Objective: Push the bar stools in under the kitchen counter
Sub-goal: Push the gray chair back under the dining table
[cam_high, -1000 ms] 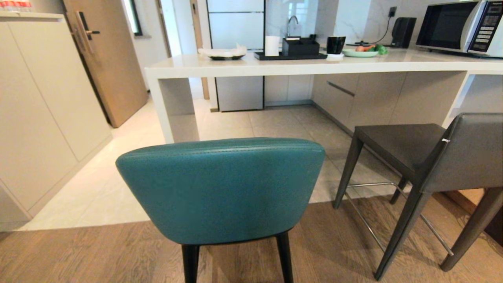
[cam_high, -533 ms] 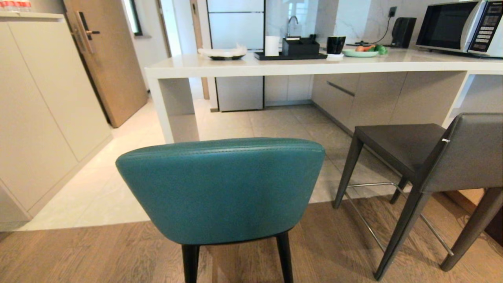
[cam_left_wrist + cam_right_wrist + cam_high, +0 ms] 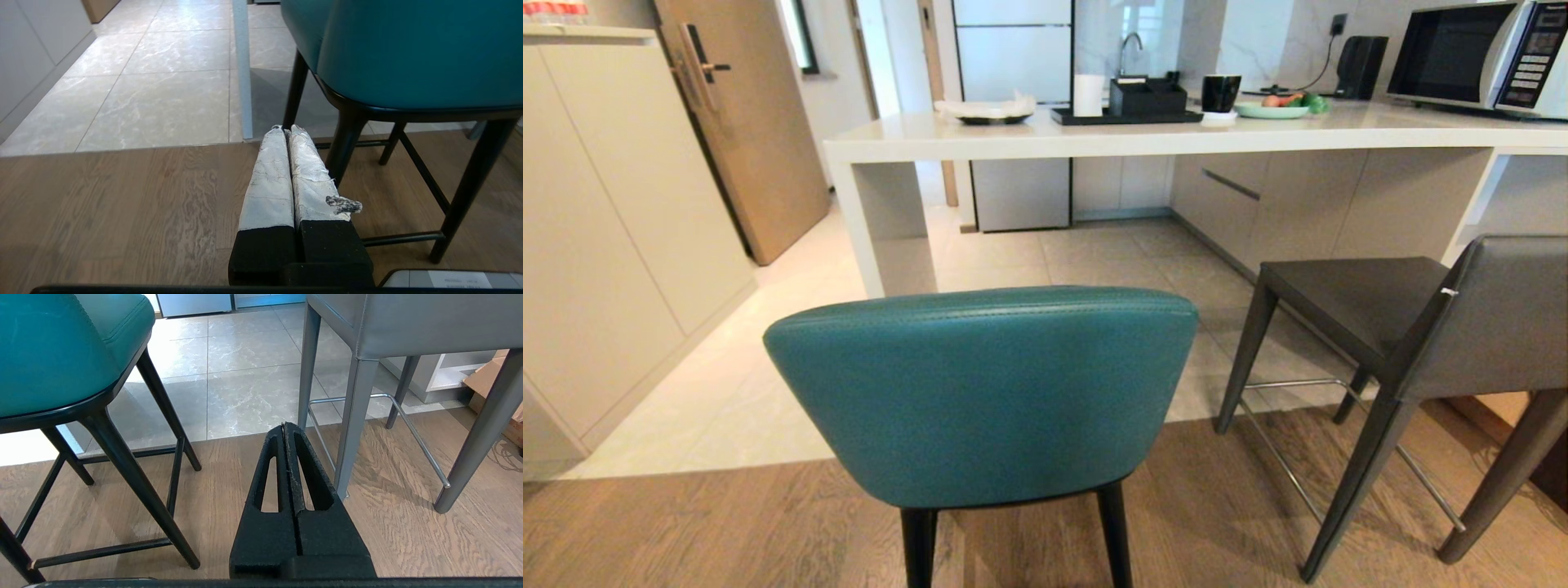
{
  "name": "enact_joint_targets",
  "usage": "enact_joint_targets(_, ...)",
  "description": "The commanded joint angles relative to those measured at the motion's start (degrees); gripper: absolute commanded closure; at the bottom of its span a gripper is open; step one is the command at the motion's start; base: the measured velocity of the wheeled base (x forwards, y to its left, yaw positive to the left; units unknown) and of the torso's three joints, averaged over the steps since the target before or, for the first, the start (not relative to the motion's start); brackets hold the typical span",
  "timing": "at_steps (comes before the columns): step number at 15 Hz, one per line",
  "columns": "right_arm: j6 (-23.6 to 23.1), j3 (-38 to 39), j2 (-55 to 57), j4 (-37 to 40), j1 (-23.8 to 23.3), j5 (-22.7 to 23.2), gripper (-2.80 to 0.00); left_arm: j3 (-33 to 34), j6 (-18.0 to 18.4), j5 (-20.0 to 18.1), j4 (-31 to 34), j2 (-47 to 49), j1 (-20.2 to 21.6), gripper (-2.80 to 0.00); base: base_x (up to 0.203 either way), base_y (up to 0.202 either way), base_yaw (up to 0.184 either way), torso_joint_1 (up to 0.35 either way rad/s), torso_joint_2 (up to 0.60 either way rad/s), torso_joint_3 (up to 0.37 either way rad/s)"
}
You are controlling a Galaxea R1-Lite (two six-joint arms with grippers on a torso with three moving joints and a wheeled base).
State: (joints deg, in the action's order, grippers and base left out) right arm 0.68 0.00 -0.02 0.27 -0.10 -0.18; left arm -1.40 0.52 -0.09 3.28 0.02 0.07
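Your left gripper [image 3: 284, 130] and right gripper [image 3: 284, 426] hung closed and empty behind the teal stool [image 3: 984, 392] and grey stool [image 3: 1405, 327], both short of the counter [image 3: 1176, 139].

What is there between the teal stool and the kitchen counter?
Only bare pale floor tiles lie between the teal stool and the kitchen counter; the head view shows this.

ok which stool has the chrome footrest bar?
The dark grey stool, on the robot's right, with the rectangular back: a shiny metal rail runs between its tapered legs. The teal stool has only black crossbars.
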Motion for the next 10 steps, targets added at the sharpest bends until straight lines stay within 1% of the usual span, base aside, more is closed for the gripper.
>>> enact_joint_targets(1, 0.0, 0.1, 0.1, 0.0, 0.0, 0.0, 0.00, 0.0, -0.1, 0.2, 0.0, 0.2, 0.0, 0.00, 0.000, 0.000, 0.000, 0.000, 0.00, 0.000)
enact_joint_targets(8, 0.0, 0.1, 0.1, 0.0, 0.0, 0.0, 0.00, 0.0, -0.2, 0.1, 0.0, 0.2, 0.0, 0.00, 0.000, 0.000, 0.000, 0.000, 0.00, 0.000)
enact_joint_targets(9, 0.0, 0.1, 0.1, 0.0, 0.0, 0.0, 0.00, 0.0, -0.2, 0.2, -0.1, 0.2, 0.0, 0.00, 0.065, 0.000, -0.001, 0.000, 0.00, 0.007)
enact_joint_targets(10, 0.0, 0.1, 0.1, 0.0, 0.0, 0.0, 0.00, 0.0, -0.2, 0.2, 0.0, 0.2, 0.0, 0.00, 0.166, 0.000, 0.001, 0.000, 0.00, -0.004)
